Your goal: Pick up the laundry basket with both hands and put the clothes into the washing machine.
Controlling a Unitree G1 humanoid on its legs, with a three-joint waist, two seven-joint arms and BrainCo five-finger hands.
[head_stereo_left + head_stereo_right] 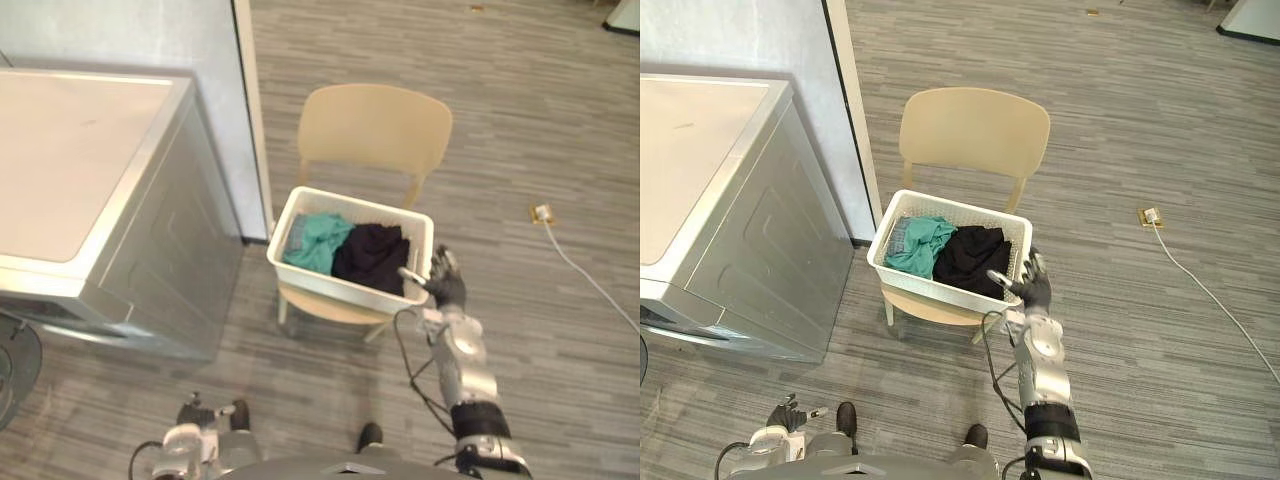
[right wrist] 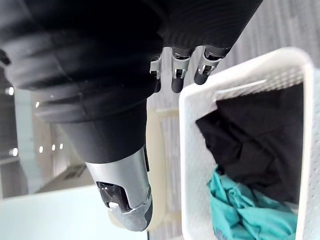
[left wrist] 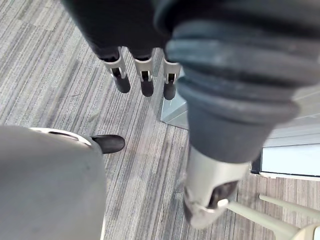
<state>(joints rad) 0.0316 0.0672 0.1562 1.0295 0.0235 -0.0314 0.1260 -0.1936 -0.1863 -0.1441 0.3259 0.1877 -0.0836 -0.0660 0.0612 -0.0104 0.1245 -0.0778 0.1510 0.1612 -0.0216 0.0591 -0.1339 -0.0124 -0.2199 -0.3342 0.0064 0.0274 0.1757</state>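
The white laundry basket [image 1: 330,282] sits on a tan chair [image 1: 375,125]. A teal cloth [image 1: 318,240] and a black cloth [image 1: 372,255] lie inside it. The washing machine [image 1: 70,160] stands left of the basket. The right hand [image 1: 447,283] is just beside the basket's right end, fingers spread open. The left hand [image 1: 787,413] hangs well apart from the basket, fingers loose.

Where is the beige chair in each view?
Left eye view: chair upper centre, right of the washing machine.
Right eye view: chair upper centre too.
Left wrist view: its legs, past the thumb of the left hand.
Right wrist view: pale seat beside the laundry basket.
Shared landmark: that basket on its seat.
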